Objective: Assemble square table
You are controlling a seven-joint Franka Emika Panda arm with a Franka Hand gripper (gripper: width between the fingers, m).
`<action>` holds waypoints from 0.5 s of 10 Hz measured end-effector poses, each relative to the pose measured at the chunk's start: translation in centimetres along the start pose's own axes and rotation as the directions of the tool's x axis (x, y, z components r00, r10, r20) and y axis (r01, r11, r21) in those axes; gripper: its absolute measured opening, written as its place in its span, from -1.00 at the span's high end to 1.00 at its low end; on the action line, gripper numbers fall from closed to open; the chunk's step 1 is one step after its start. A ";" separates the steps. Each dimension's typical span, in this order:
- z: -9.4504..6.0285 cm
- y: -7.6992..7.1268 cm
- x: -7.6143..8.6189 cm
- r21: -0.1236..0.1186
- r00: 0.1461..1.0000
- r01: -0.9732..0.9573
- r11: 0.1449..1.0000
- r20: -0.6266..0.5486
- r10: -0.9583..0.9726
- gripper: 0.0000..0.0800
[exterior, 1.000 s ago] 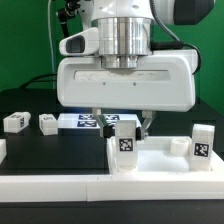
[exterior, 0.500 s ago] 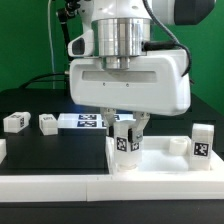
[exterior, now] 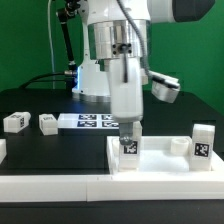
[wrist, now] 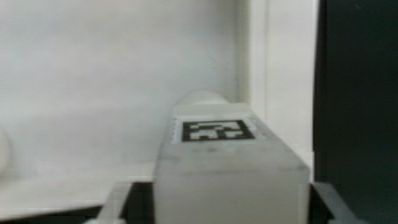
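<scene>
The square table's white panel point(exterior: 165, 160) lies flat at the front, on the exterior view's right. A white block leg point(exterior: 128, 147) with a tag stands upright at its near left corner. My gripper point(exterior: 128, 131) comes straight down onto that leg and is shut on its upper part. In the wrist view the tagged leg point(wrist: 217, 140) fills the space between my fingers point(wrist: 121, 200), with the gripper point(wrist: 217, 205) closed around it over the panel point(wrist: 89, 80). A second leg point(exterior: 203, 140) stands on the panel's right side. Two loose legs point(exterior: 15, 122) point(exterior: 47, 123) lie on the black table to the left.
The marker board point(exterior: 90, 122) lies flat behind the held leg. A long white bar point(exterior: 60, 186) edges the black surface along the front. A small white stub point(exterior: 178, 145) rises from the panel near the right leg. A black stand point(exterior: 66, 50) is at the back.
The jaws have closed on the leg. The hand has then turned about its vertical axis, so its broad face no longer faces the camera. The leg stays in place.
</scene>
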State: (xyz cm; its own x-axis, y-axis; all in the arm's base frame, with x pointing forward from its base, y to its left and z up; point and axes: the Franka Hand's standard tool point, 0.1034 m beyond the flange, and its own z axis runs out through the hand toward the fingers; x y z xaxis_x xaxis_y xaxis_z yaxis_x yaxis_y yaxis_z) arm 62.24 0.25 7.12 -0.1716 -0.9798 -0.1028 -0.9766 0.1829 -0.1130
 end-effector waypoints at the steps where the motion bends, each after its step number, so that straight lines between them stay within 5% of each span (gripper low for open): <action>1: 0.0 0.0 -0.2 0.008 0.994 -0.105 0.994 -0.002 0.105 0.28; 4: 0.0 0.0 -0.2 0.007 0.992 -0.127 0.992 -0.003 0.127 0.26; 5: 0.0 0.1 -0.2 0.002 0.996 -0.090 0.996 -0.006 0.090 -0.18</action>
State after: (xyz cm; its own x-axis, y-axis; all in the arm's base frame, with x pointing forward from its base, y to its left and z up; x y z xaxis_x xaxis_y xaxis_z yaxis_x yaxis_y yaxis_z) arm 62.16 0.43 7.09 -0.2593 -0.9599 -0.1068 -0.9571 0.2702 -0.1050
